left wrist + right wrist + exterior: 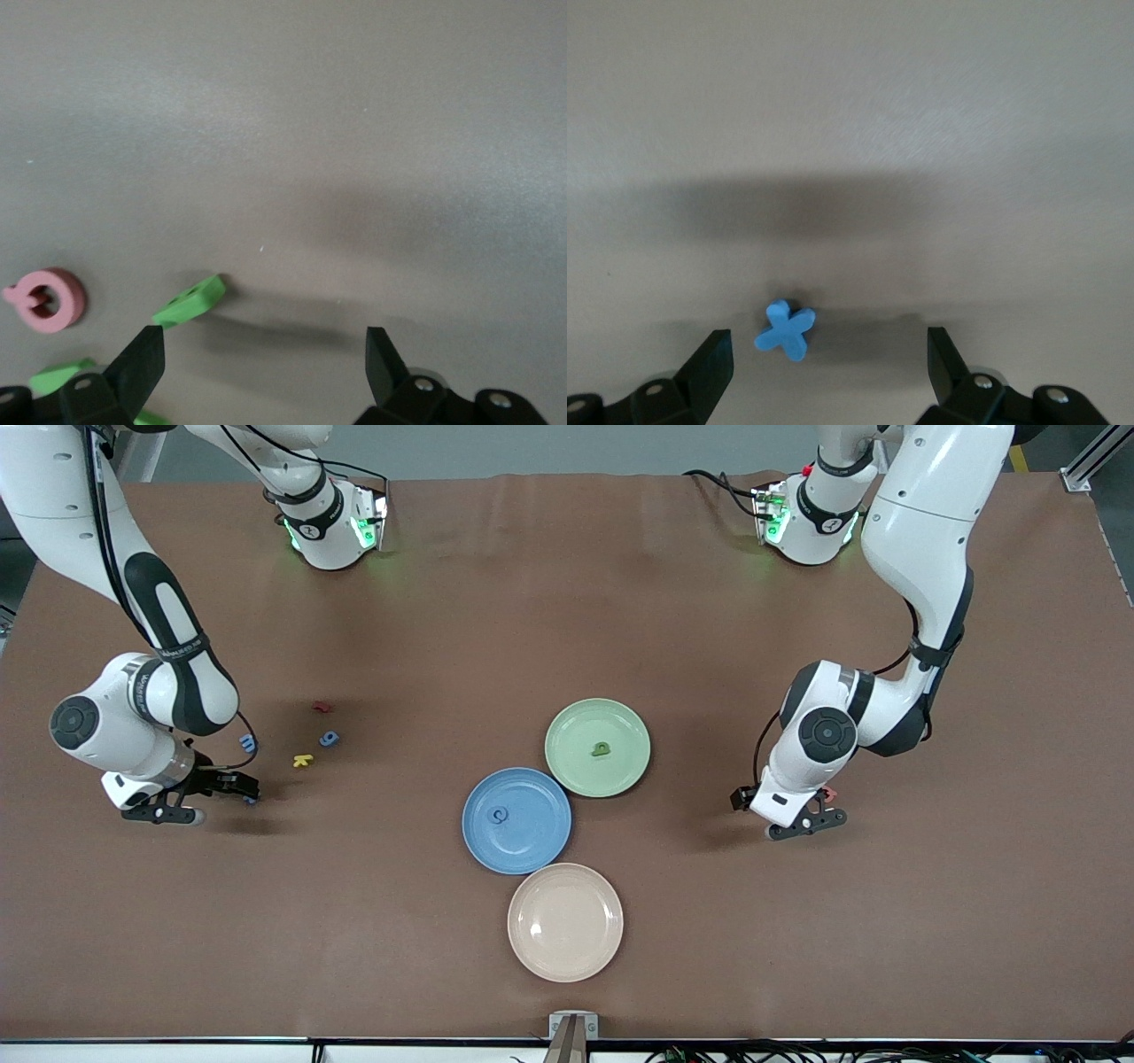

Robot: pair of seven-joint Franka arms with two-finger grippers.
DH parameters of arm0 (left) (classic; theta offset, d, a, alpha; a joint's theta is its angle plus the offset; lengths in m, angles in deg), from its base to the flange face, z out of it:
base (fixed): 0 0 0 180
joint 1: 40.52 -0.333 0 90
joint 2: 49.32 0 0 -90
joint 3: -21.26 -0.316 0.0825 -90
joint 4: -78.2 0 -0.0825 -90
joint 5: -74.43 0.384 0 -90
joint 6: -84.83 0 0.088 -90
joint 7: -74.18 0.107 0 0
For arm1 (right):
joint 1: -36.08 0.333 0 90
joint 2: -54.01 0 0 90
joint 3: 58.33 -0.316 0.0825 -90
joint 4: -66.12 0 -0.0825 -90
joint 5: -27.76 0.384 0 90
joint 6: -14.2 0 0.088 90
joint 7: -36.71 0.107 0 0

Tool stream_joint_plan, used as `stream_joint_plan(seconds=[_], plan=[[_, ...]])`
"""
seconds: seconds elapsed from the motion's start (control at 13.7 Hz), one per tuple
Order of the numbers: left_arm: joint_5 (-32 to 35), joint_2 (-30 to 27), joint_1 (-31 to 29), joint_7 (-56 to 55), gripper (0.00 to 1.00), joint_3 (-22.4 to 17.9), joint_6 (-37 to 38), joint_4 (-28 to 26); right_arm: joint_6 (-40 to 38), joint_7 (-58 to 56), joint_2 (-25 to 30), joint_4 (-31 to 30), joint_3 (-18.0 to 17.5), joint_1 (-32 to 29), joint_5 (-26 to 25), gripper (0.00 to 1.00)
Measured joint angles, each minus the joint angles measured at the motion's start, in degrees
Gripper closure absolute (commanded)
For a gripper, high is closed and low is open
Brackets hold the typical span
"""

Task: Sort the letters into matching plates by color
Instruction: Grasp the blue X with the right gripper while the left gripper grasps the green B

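Right claw [829, 372]: your right claw sat low over the counter [567, 602] at the right arm's end, fingers spread wide, with a blue X letter [785, 330] lying between them, not pinched.
Left claw [264, 372]: spread wide too, low over the counter at the left arm's end, gripping nothing. A tilted green letter [189, 301] lay just by one finger, a pink ring letter [51, 300] nearby, and more green bits by the finger base.
Plates: you had three, bunched mid-counter. The green plate [567, 766] and blue plate [478, 846] touched, with the cream plate [565, 948] nearest the front camera.
Sorted so far: one green letter [601, 749] in the green plate, one blue letter [500, 815] in the blue plate.
Loose near right claw: a red letter [322, 707], a blue one [330, 739], a yellow one [303, 761], and another blue [247, 741] tucked by the arm.
Room: wide open counter between the plates and each claw, and toward the bases.
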Motion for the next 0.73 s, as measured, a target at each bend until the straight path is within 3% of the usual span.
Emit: stream_joint_plan(seconds=[0.36, 0.73], plan=[[0.0, 0.4, -0.3, 0.0, 0.0, 0.0, -0.4, 0.0, 0.1, 0.0, -0.2, -0.7, -0.7, 0.3, 0.3, 0.28], [0.0, 1.1, -1.5, 0.0, 0.0, 0.0, -4.2, 0.5, 1.5, 0.1, -0.1, -1.2, -0.5, 0.2, 0.4, 0.68]])
